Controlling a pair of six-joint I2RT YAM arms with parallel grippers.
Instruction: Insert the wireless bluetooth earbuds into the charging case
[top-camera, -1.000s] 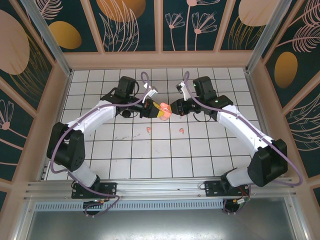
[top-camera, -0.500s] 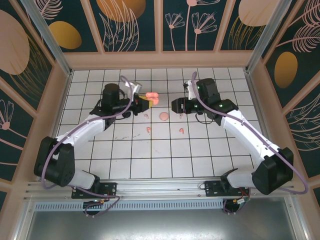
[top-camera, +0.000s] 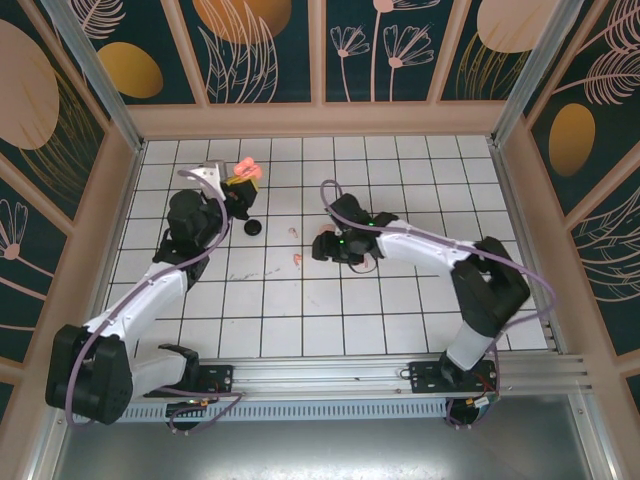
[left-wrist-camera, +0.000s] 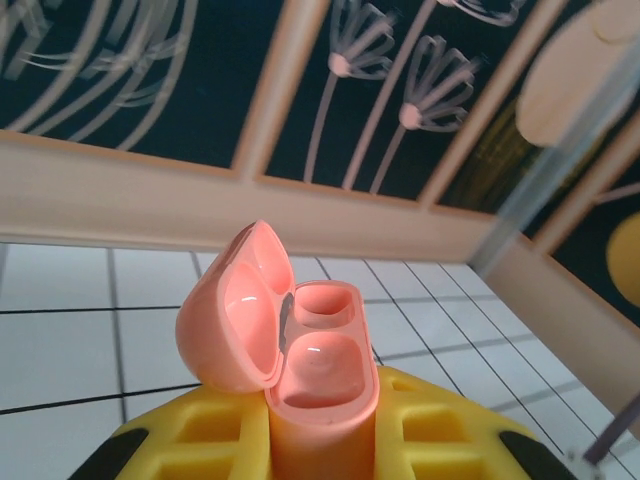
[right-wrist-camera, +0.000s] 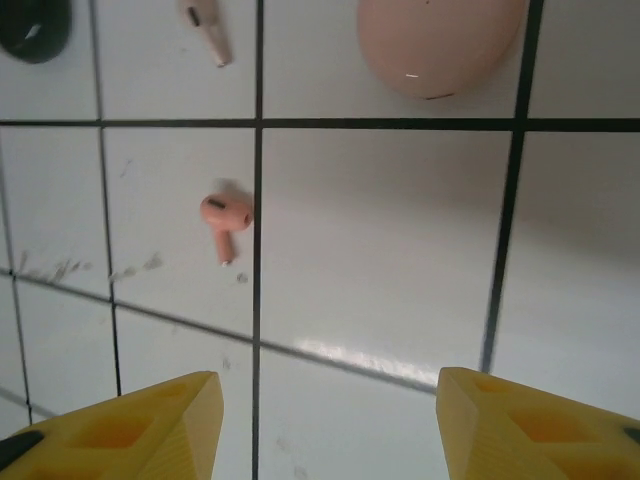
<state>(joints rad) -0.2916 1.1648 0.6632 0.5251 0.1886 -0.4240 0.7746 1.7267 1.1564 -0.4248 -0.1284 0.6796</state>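
The left fingers (left-wrist-camera: 190, 445) pinch the open coral charging case (left-wrist-camera: 315, 370) at far left. The right fingers (right-wrist-camera: 140, 425), spread, hang over a coral earbud (right-wrist-camera: 224, 214) on the tiled worktop (right-wrist-camera: 380, 250). It looks tiny, light, rigid and slick, so I'd nip it across the bulb.

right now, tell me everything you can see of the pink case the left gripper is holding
The case is glossy coral-pink plastic, small and rounded. Its hinged lid stands open, swung to the left in the wrist view, and both earbud sockets inside look empty. It stands upright, its lower body clamped between the yellow fingers of the left gripper, near the far left of the tiled table. Nothing else touches it.
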